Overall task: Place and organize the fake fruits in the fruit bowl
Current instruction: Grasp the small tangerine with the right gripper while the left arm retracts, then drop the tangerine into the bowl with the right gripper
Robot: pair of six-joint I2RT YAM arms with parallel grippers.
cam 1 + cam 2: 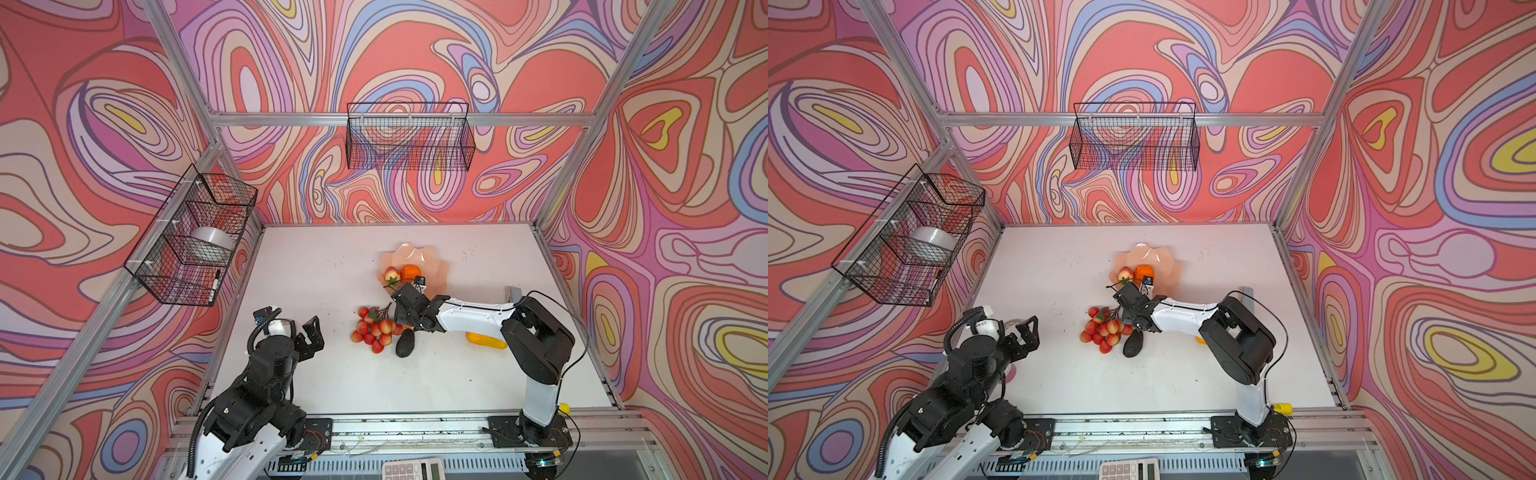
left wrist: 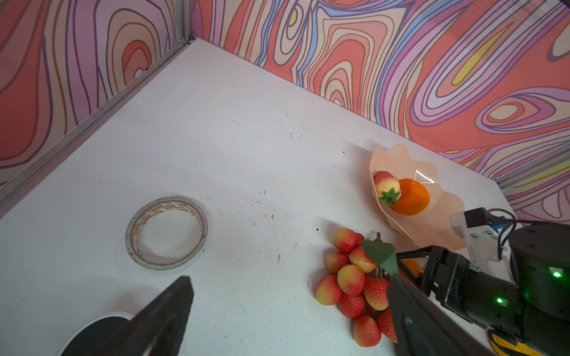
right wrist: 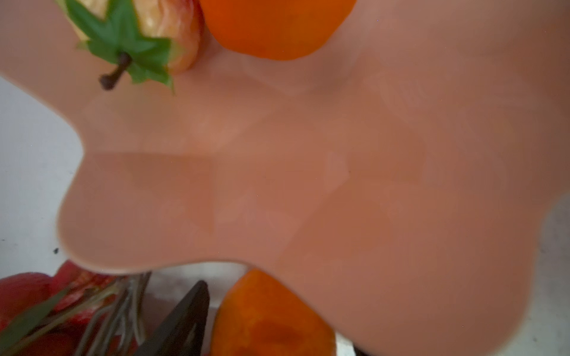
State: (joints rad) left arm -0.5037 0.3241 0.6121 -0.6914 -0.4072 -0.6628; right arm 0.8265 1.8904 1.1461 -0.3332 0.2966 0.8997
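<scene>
Right gripper fingers flank second orange beside fruit bowl rim; whether pinched, we cannot tell. We'd grip centred, lift clear over rim. Left gripper fingers spread.

Bowl is peach-pink, orange vivid, bunch red-yellow, avocado dark, walls swirled.

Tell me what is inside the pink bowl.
A red-yellow strawberry and an orange lie together in the bowl. In both top views the right gripper covers its near part; the right wrist view shows that part bare.
</scene>
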